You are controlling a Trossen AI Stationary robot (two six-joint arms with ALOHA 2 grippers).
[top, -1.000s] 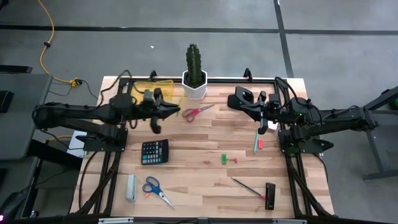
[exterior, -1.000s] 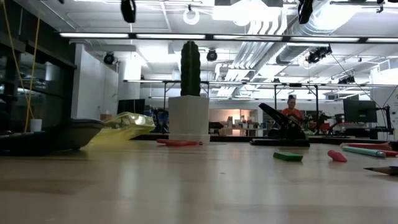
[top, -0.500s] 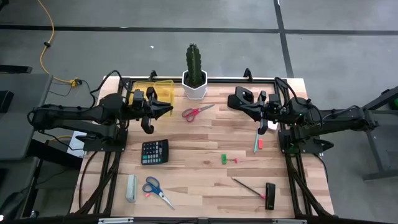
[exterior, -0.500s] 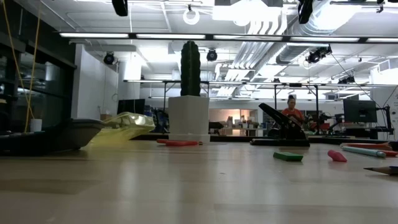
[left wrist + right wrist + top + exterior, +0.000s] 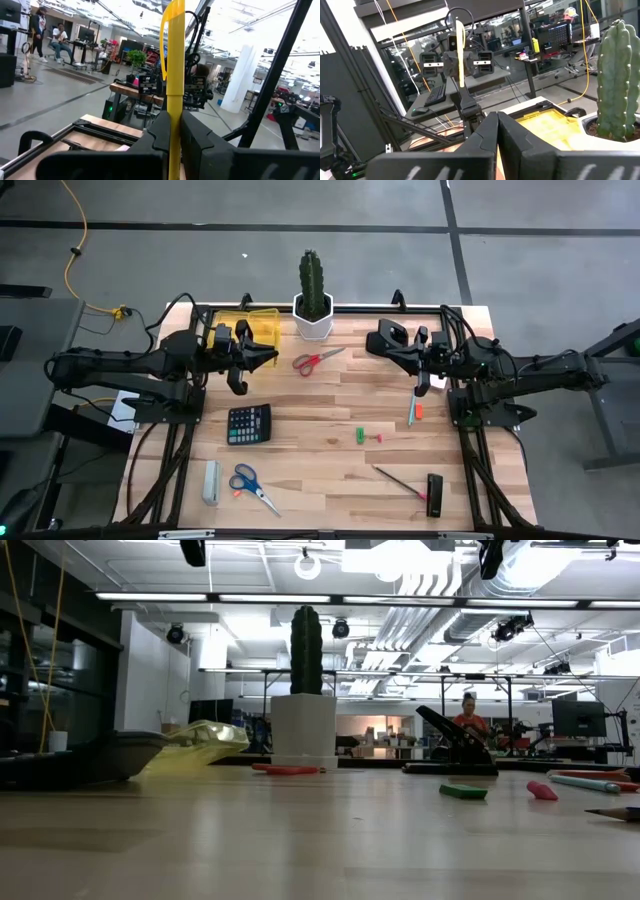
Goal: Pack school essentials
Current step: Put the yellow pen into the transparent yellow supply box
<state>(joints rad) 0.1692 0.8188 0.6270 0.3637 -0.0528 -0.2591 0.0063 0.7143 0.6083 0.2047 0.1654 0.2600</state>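
So not much change over the last second: my left arm was already by the yellow pouch (image 5: pixel 252 326) in the back left corner, next to the cactus pot (image 5: pixel 312 320), and for the last half second it's just sat there. I read that as being lined up for the drop, not done yet.

Left gripper (image 5: pixel 266 358) is clamped tight on a yellow pen (image 5: pixel 174 65), which stands upright between the fingers (image 5: pixel 202 145) in the left wrist view. From above, the gripper hovers high over the pouch's near part, so the pen isn't in.

Right gripper (image 5: pixel 384 340) hasn't budged, parked at the back right of the table with its jaws pressed together on nothing.

Still loose on the wood: blue-handled scissors (image 5: pixel 250 484) near the front left, red-handled scissors (image 5: pixel 314 359) by the cactus, a teal pen (image 5: pixel 411 408) with a small red piece (image 5: pixel 418 411) touching or just beside it, a green piece (image 5: pixel 360 436), and a thin dark stick (image 5: pixel 397 480) toward the front right. Plenty left to pack.
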